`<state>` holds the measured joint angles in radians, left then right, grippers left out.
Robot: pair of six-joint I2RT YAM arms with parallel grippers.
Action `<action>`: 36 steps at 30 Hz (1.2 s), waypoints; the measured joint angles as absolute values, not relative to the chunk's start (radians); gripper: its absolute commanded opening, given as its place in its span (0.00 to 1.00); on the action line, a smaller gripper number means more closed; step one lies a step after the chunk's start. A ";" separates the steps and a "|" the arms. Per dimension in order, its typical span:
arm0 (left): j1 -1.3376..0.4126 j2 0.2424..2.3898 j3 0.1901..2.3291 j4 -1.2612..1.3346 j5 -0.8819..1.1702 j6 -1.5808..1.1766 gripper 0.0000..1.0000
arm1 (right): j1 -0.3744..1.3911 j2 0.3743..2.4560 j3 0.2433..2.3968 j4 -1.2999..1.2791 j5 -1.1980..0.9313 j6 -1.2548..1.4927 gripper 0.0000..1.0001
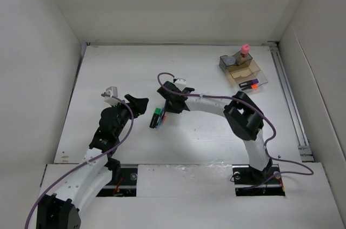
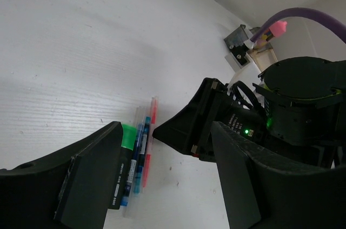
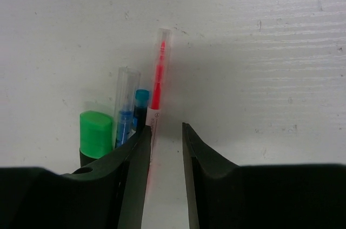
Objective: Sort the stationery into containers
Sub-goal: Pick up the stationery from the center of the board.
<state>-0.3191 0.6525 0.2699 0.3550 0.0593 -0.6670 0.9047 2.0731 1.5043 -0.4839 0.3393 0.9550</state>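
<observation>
Several pens point(image 1: 157, 118) lie bunched mid-frame in the top view, well apart from the organizer point(image 1: 240, 69) at upper right. Our right gripper point(image 3: 165, 132) straddles the orange pen point(image 3: 157, 83), jaws narrow but not yet pinching. Closing could catch the neighbouring blue pen point(image 3: 125, 115). Our left gripper point(image 2: 165, 148) gapes wide.

No text can be read: the green-and-black highlighter point(image 2: 125, 156) carries white print, the orange pen point(image 3: 157, 78) a small label, and the right arm point(image 2: 232, 121) faint lettering, all too blurred.
</observation>
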 measured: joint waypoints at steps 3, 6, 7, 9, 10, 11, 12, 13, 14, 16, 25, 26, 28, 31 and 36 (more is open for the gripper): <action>-0.319 0.652 0.270 0.355 0.059 -0.667 0.64 | 0.905 2.077 1.505 -0.469 0.339 0.957 0.35; -0.319 0.652 0.270 0.355 0.058 -0.667 0.64 | 0.905 2.082 1.505 -0.448 0.340 0.960 0.33; -0.319 0.652 0.270 0.355 0.057 -0.667 0.64 | 0.905 2.085 1.505 -0.446 0.340 0.960 0.31; -0.319 0.652 0.270 0.355 0.053 -0.667 0.64 | 0.905 2.088 1.505 -0.447 0.339 0.960 0.28; -0.319 0.651 0.270 0.355 0.052 -0.667 0.64 | 0.905 2.088 1.504 -0.445 0.339 0.960 0.28; -0.319 0.650 0.270 0.354 0.052 -0.667 0.64 | 0.905 2.088 1.504 -0.445 0.340 0.960 0.28; -0.319 0.648 0.270 0.355 0.051 -0.667 0.64 | 0.904 2.088 1.502 -0.444 0.340 0.961 0.28; -0.319 0.646 0.270 0.354 0.051 -0.667 0.64 | 0.904 2.088 1.502 -0.444 0.340 0.961 0.28; -0.319 0.643 0.270 0.355 0.051 -0.667 0.64 | 0.904 2.088 1.502 -0.445 0.340 0.961 0.28; -0.319 0.642 0.270 0.354 0.051 -0.667 0.64 | 0.904 2.088 1.504 -0.448 0.345 0.961 0.26; -0.319 0.631 0.270 0.348 0.040 -0.667 0.64 | 0.894 2.083 1.491 -0.451 0.373 0.994 0.05; -0.319 0.629 0.270 0.347 0.040 -0.667 0.64 | 0.891 2.075 1.480 -0.448 0.377 0.997 0.05; -0.319 0.626 0.270 0.347 0.039 -0.667 0.64 | 0.879 2.051 1.450 -0.451 0.389 0.999 0.05; -0.319 0.624 0.270 0.347 0.039 -0.667 0.64 | 0.839 1.999 1.410 -0.480 0.407 1.002 0.02; -0.319 0.620 0.270 0.346 0.037 -0.667 0.64 | 0.666 1.852 1.402 -0.493 0.429 1.004 0.01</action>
<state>-0.3191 0.6197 0.2699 0.3458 0.0372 -0.6670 0.6662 1.8519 1.4017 -0.4927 0.4290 1.0042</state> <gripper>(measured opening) 0.633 0.113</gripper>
